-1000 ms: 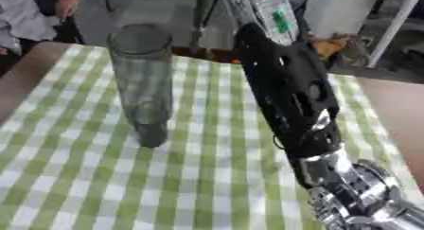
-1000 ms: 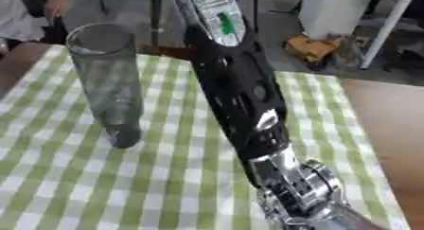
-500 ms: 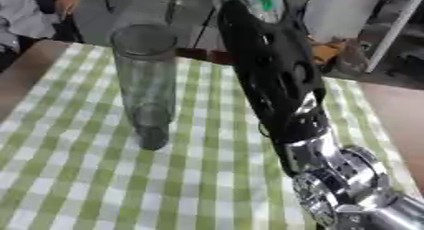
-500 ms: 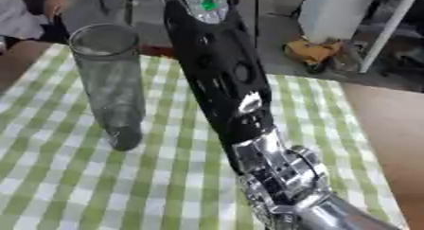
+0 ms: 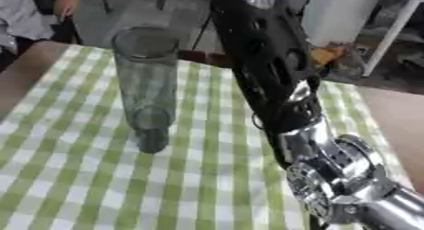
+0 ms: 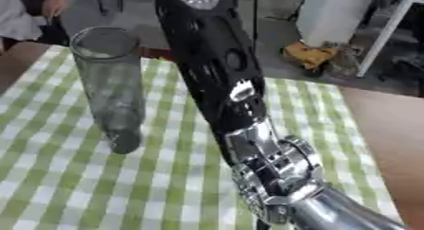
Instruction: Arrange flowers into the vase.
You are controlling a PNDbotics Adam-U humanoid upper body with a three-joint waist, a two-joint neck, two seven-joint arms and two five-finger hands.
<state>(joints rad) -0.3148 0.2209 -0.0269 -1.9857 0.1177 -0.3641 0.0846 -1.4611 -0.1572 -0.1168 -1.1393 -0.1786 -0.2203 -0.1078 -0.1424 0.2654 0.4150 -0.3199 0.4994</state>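
A tall clear glass vase (image 5: 147,87) stands upright and empty on the green-and-white checked cloth (image 5: 75,186), left of centre. No flowers show in either view. One robot arm crosses the picture just right of the vase: its black forearm (image 5: 265,68) runs up out of the top edge, and its silver joint (image 5: 331,172) sits close to the camera at the lower right. The arm is apart from the vase. Its hand lies beyond the top edge and is hidden. The other arm and hand do not show.
Bare brown table (image 5: 401,115) shows past the cloth's right edge. Beyond the far edge are a white box (image 6: 335,13), an orange object (image 6: 308,54) on the floor and a person (image 5: 33,11) at the upper left.
The arm has swung left toward the vase and lifted; its silver joint has risen from the bottom edge further into view. The vase has not moved.
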